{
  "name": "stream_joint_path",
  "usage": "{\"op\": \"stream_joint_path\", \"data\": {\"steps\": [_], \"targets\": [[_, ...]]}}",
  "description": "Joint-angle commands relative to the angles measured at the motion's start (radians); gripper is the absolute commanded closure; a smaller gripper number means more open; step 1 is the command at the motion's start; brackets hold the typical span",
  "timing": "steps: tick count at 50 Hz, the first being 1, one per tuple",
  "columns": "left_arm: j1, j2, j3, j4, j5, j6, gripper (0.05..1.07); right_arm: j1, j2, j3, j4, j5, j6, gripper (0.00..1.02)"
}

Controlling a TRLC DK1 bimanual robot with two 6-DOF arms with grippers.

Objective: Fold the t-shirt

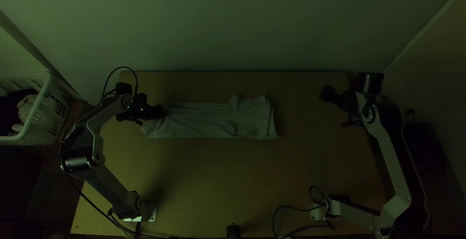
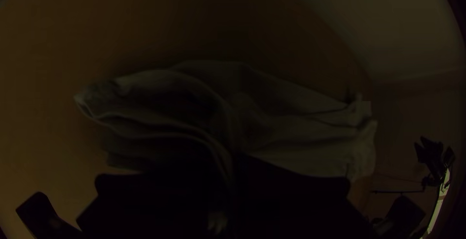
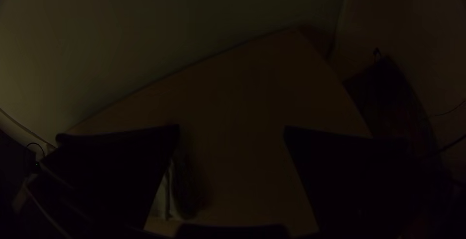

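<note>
Pinching t-shirt (image 1: 218,124) near one end — left gripper (image 1: 159,112), jaws narrow; right gripper (image 1: 336,108) apart from it — jaws wide.

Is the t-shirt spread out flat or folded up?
Folded, but not neatly: the t-shirt lies as a long narrow strip on the table, with layered edges in the left wrist view.

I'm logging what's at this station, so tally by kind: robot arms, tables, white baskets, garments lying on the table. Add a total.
Robot arms: 2 (left arm, right arm)
Table: 1
White basket: 1
Garment on the table, the t-shirt: 1
Total: 5
</note>
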Motion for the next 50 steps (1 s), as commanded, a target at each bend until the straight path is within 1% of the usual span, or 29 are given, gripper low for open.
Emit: {"op": "stream_joint_path", "data": {"steps": [1, 7, 11, 17, 21, 29, 35, 42, 50], "targets": [[0.057, -0.03, 0.051, -0.054, -0.04, 0.064, 1.05, 0.012, -0.036, -0.051, 0.036, -0.002, 0.014, 0.04], [0.1, -0.03, 0.108, -0.149, -0.132, 0.141, 1.05, 0.013, -0.052, -0.091, 0.064, 0.001, 0.013, 0.04], [0.12, -0.037, 0.14, -0.186, -0.177, 0.17, 1.05, 0.013, -0.059, -0.109, 0.075, 0.004, 0.011, 0.04], [0.13, -0.058, 0.183, -0.219, -0.273, 0.191, 1.05, 0.012, -0.076, -0.14, 0.098, 0.007, 0.006, 0.04], [0.121, -0.089, 0.217, -0.255, -0.298, 0.194, 1.05, 0.012, -0.082, -0.154, 0.105, 0.007, 0.005, 0.04], [0.04, -0.146, 0.281, -0.33, -0.407, 0.191, 1.05, 0.013, -0.09, -0.18, 0.122, 0.009, 0.005, 0.04], [-0.041, -0.179, 0.344, -0.406, -0.448, 0.177, 1.05, 0.012, -0.096, -0.189, 0.124, 0.009, 0.006, 0.04], [-0.143, -0.179, 0.422, -0.479, -0.517, 0.144, 1.05, 0.01, -0.11, -0.204, 0.127, 0.009, 0.008, 0.04], [-0.261, -0.15, 0.5, -0.542, -0.562, 0.087, 1.05, 0.004, -0.135, -0.232, 0.131, 0.009, 0.01, 0.04]]}}
